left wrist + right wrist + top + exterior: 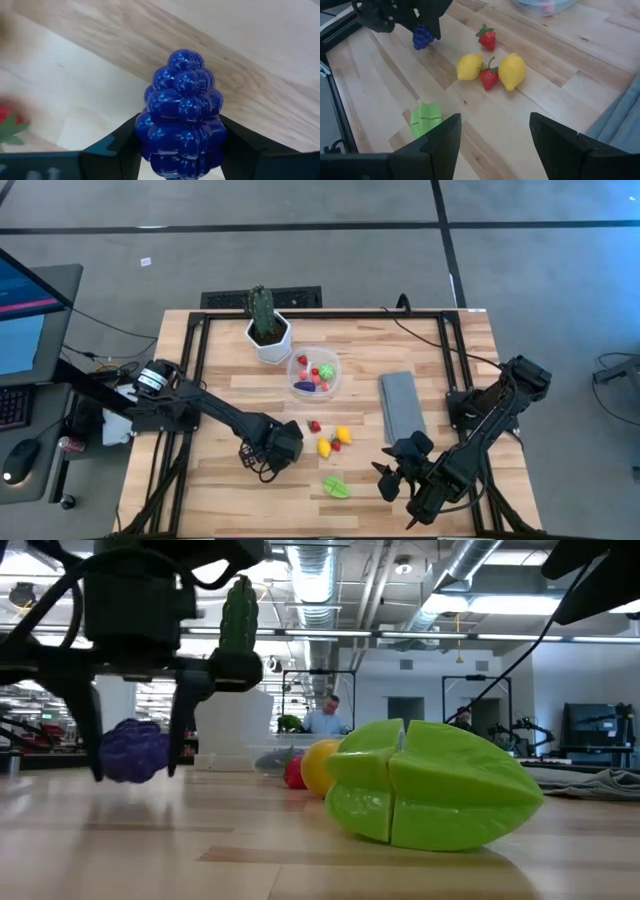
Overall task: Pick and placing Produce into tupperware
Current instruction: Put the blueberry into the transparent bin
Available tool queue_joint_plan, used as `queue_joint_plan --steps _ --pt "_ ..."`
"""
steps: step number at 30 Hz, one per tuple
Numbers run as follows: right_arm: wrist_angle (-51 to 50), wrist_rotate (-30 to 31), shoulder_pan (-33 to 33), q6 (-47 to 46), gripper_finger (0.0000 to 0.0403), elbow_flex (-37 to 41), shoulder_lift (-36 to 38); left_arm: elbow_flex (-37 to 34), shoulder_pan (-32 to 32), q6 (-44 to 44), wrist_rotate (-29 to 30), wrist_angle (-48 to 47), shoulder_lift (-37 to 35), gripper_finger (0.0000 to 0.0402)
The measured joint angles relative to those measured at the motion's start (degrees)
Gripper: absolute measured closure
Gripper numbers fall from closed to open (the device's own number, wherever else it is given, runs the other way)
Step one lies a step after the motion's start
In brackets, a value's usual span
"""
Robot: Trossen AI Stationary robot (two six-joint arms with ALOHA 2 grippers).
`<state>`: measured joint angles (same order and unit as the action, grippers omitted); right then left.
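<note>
Nearest the table's front edge lies a green fruit (337,487), lobed and split by a seam, alone on the wood. Just left of it and slightly farther back, the left gripper (262,458) hangs low over the table with its fingers (118,150) on either side of a grape bunch (181,116); the jaws look about half shut and seem to touch the bunch's flanks, though whether it is gripped yet or lifted off the wood I cannot tell. The bunch is deep blue-purple, glossy, a cone of hard moulded bumps; it is likely light, rigid and slick, so a hold across its wide lower part suits better than one near the narrow tip. The right gripper (410,477) waits at the front right, its jaws partly open and holding nothing. Beyond the green fruit sit two lemons (470,67) with a strawberry (489,78) between them, and another strawberry (487,38) just past those. Farther back stands the tupperware (336,383), clear and round, with several pieces already inside, a grey cloth (401,404) to its right. Farthest is a white pot (270,342) with a cactus (261,310).
</note>
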<state>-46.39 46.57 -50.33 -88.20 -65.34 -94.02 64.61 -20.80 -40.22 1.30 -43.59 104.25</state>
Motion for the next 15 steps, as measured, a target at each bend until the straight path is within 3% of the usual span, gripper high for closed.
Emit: queue_joint_plan --steps 15 --pt "0.02 0.00 -0.02 0.17 0.0143 -0.01 0.00 12.08 6.17 4.04 0.18 -5.50 -0.02 0.0209"
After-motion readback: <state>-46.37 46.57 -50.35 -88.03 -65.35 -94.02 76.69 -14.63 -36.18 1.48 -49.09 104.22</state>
